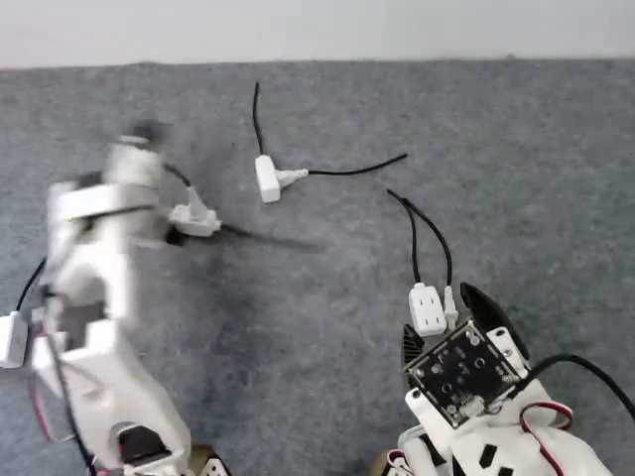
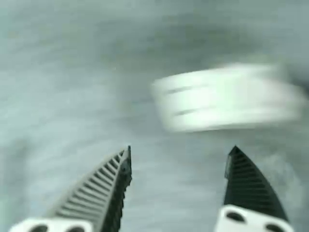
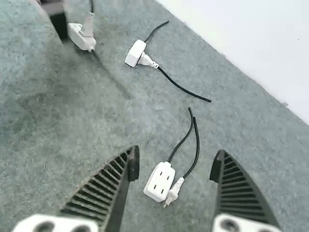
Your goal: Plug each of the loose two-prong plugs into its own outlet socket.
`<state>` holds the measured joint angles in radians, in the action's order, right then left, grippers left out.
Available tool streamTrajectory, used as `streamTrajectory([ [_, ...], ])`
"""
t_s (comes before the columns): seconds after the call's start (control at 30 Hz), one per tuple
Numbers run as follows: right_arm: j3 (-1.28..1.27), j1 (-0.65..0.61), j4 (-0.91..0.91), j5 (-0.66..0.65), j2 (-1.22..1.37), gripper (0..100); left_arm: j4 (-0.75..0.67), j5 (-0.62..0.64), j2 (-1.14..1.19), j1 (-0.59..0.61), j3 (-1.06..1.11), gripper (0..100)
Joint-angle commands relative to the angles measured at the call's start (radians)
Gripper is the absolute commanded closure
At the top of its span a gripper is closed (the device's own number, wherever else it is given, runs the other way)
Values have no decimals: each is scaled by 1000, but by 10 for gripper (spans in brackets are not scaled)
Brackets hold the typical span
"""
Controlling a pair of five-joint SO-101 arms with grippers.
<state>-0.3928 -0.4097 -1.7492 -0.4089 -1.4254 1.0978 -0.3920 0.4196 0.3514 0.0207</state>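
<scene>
Right hand [image 3: 177, 152] hangs high over the grey carpeted bench [image 1: 327, 367] with its two black ribbed fingers [image 3: 120, 169] spread wide and gripping nothing. Between them on the bench lie the near socket [image 3: 159, 181], a white block face up, and the near plug [image 3: 174, 189], a small white two-prong piece just beside the socket's edge and not pushed into it. Their black cords [image 3: 186, 140] run off side by side, away from the hand. Farther out, around the middle of the bench, the middle socket [image 1: 266, 178] lies with the middle plug [image 1: 291, 177] set against one end, apparently seated, one thin cord trailing toward the white wall [image 1: 317, 30] and the other toward the right. Over on the left side, the left socket [image 1: 193, 220] sits close by the end of the left arm [image 1: 99, 248], which is smeared in the high view. The left plug [image 3: 88, 23] stands tilted on this socket, and I cannot tell whether its prongs are in. Left hand [image 2: 181, 150] is open too and holds nothing. Just ahead of its fingertips is a white block [image 2: 227, 96], too blurred to name.
</scene>
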Motion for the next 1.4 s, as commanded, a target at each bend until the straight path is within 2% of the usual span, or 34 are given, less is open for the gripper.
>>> streamTrajectory([
  [0.0,-14,2,-16,-20,-5,764,15,-21,104,333,-318,691],
  [0.13,-54,2,-10,-18,-10,764,184,-52,230,387,-490,691],
  [0.3,-54,2,-10,-17,-10,764,391,-28,249,333,-599,691],
  [0.43,-55,2,-10,-15,-10,764,459,-26,147,238,-587,691],
  [0.57,-55,2,-10,-15,-10,764,549,-14,15,46,-549,691],
  [0.77,-58,2,-12,-15,-10,764,531,75,-112,-308,-483,691],
  [0.9,-58,2,-16,-15,-12,764,451,103,-80,-437,-421,690],
  [1.03,-60,2,-19,-15,-12,764,390,103,14,-476,-395,690],
  [1.37,-61,2,-21,-15,-12,764,364,107,203,-482,-401,690],
])
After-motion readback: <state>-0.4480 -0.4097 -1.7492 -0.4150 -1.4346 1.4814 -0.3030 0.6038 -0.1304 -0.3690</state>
